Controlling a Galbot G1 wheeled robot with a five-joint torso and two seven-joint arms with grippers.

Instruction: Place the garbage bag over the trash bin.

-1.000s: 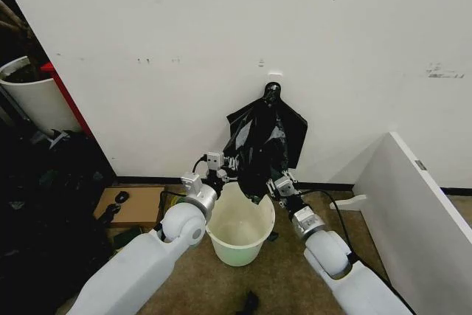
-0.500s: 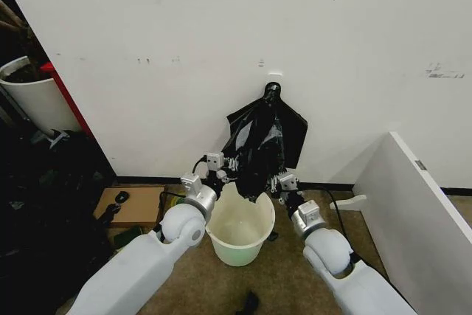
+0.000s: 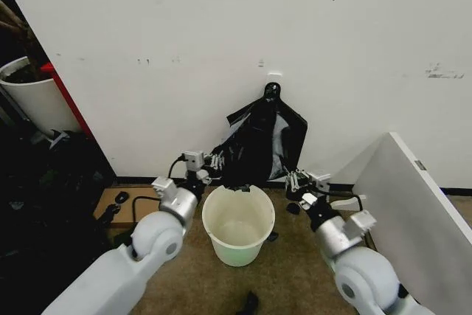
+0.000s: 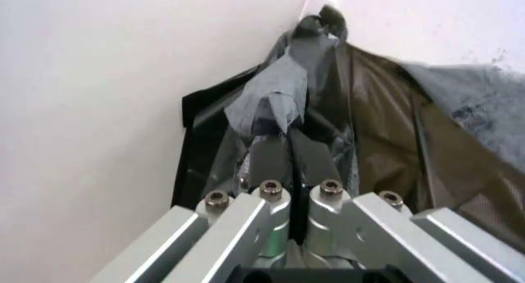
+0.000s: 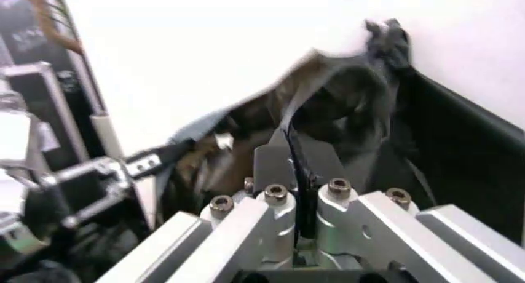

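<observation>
While the garbage bag hangs from a small fixture on the white wall, its lower part is spread sideways between the two grippers above the trash bin. The left gripper sits to the left of the bin's rim, and in the left wrist view its fingers are closed together with a grey-looking fold of the black film pinched at their tips; the rest of the bag fans out beyond them toward the knot at the wall. The right gripper is on the bin's right side, at about the same height as the left one. In the right wrist view its fingers are likewise pressed shut on a thin edge of the bag, which runs up from the tips to the bunched top. The left gripper also shows farther off in that view.

The bag's bottom edge hangs just above the far rim of the bin, with a small ragged piece touching or nearly touching the rim; which of the two cannot be told. The bin stands upright on the brown floor, open and with nothing seen inside. A white panel leans at the right, and a white tub beside the wall's red edge stands at the far left.
</observation>
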